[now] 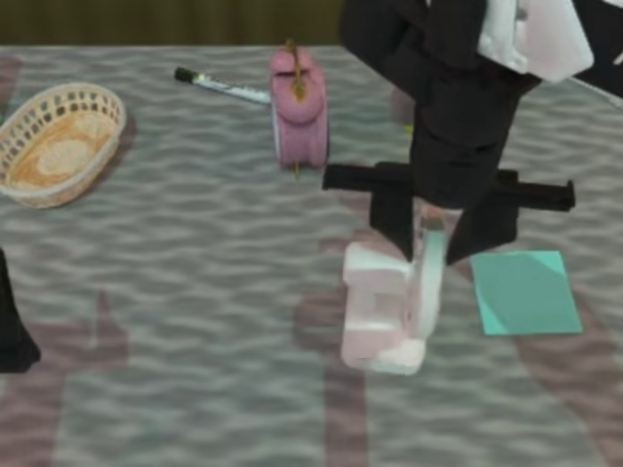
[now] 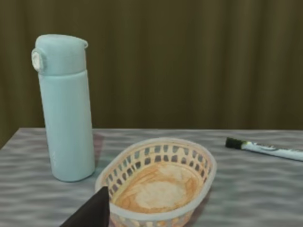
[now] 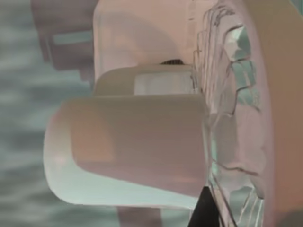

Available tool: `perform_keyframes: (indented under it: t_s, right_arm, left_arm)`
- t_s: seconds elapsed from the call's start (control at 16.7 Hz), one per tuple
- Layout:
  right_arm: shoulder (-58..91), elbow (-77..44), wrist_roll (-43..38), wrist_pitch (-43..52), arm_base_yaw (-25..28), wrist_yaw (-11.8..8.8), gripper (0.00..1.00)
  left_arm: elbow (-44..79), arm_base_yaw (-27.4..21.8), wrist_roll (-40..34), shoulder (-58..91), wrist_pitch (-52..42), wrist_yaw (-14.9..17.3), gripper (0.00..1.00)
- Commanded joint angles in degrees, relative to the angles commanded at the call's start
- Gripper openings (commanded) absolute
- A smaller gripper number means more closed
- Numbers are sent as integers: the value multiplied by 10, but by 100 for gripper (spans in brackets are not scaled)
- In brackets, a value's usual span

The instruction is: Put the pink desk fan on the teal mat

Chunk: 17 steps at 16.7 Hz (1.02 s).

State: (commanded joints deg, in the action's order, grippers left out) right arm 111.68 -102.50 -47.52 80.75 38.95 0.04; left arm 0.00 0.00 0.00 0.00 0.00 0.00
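Note:
The pink desk fan (image 1: 382, 309) has a pale pink blocky base and a whitish round guard ring, and sits right of the table's middle. My right gripper (image 1: 435, 238) comes down from above and is shut on the guard ring, one dark finger on each side. The right wrist view is filled by the fan (image 3: 142, 142), with one dark fingertip (image 3: 204, 212) against the ring. The teal mat (image 1: 526, 292) lies flat just right of the fan, and nothing is on it. My left gripper (image 1: 12, 336) is parked at the table's left edge.
A wicker basket (image 1: 58, 141) sits at the back left, with a pale blue bottle (image 2: 66, 109) beside it. A marker (image 1: 219, 86) and a mauve-pink upright object with a gold stem (image 1: 297, 112) stand at the back middle.

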Motion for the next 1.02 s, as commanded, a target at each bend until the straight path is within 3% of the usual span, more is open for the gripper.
perform_keyframes:
  t_s: [0.24, 0.72, 1.02]
  right_arm:
    - [-2, 3, -113, 7, -37, -1, 0]
    - [-29, 31, -492, 13, -154, -2, 0]
    - [-48, 46, -604, 7, -199, -4, 0]
  left_arm:
    - [0, 0, 0, 0, 0, 0, 100]
    - [0, 0, 0, 0, 0, 0, 100]
    - [0, 0, 0, 0, 0, 0, 100]
